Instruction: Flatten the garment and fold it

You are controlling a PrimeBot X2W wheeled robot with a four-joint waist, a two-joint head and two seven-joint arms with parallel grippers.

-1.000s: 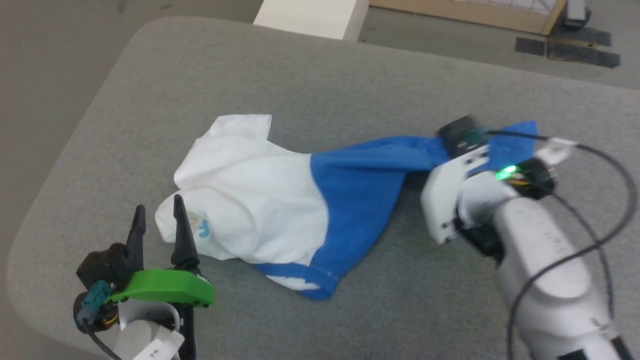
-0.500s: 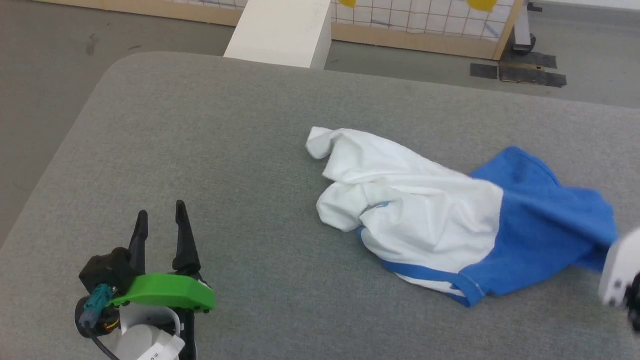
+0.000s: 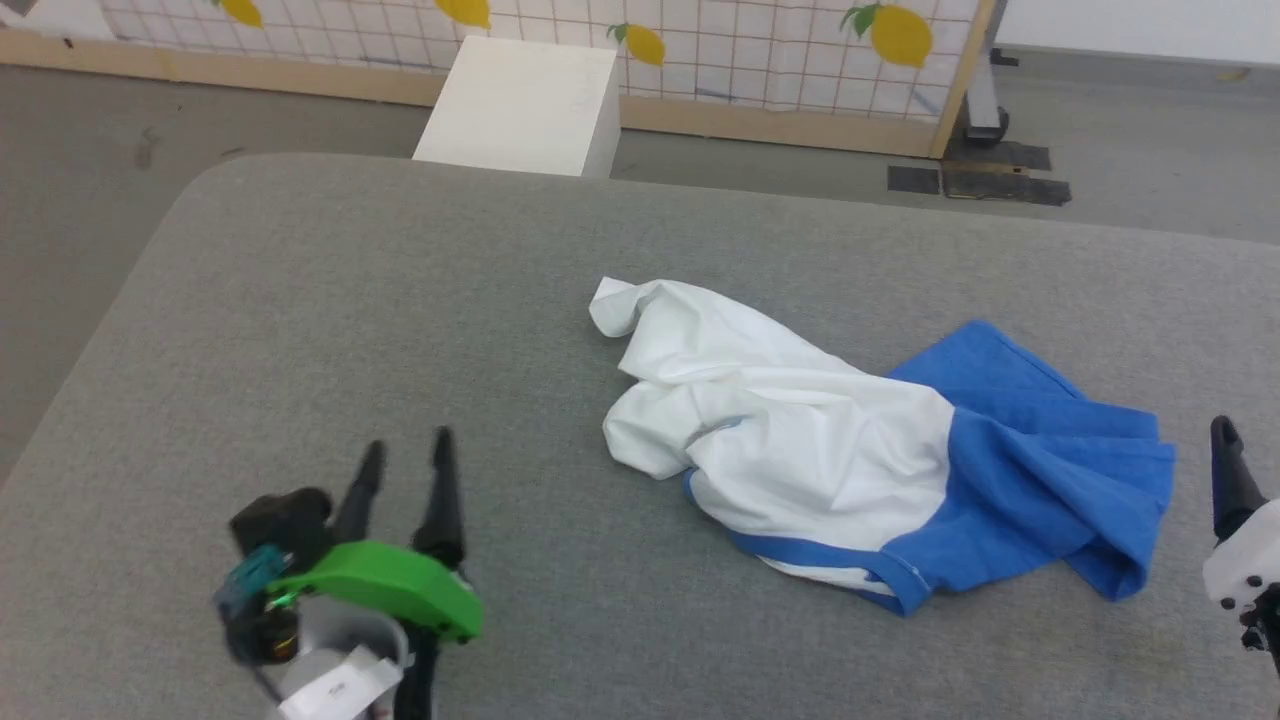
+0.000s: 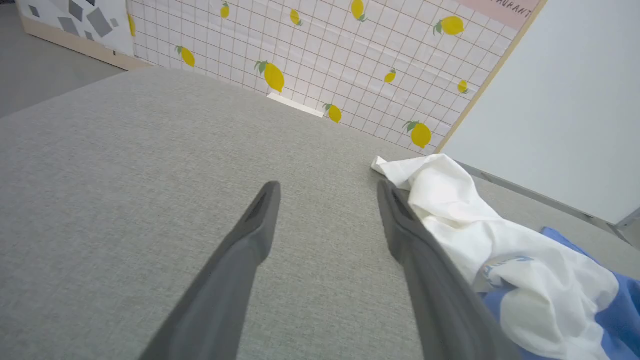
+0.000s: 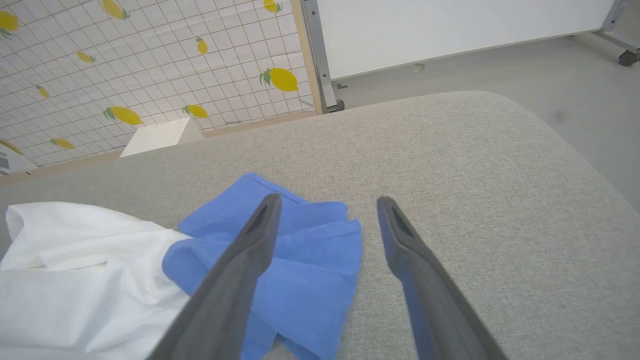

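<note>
- The garment (image 3: 800, 460) lies in a crumpled heap on the grey counter (image 3: 400, 300), right of the middle in the head view.
- Its white body is bunched toward the left. The blue part spreads in loose folds to the right, and a blue trim runs along the near edge.
- The left end effector (image 3: 407, 443) hovers over bare counter, well left of the heap. Its two dark fingers are spread and hold nothing.
- In the left wrist view the white cloth sits just beside one finger (image 4: 400, 225); whether they touch cannot be told.
- The right end effector (image 5: 327, 200) is near the blue end of the garment, its fingers wide apart and gripping nothing.
- In the right wrist view the blue folds lie flat on the counter below one finger (image 5: 250, 240) and partly in the gap.
- Beyond the counter's far edge stand a white box (image 3: 520, 105) and a gridded panel with lemons (image 3: 750, 60).
</note>
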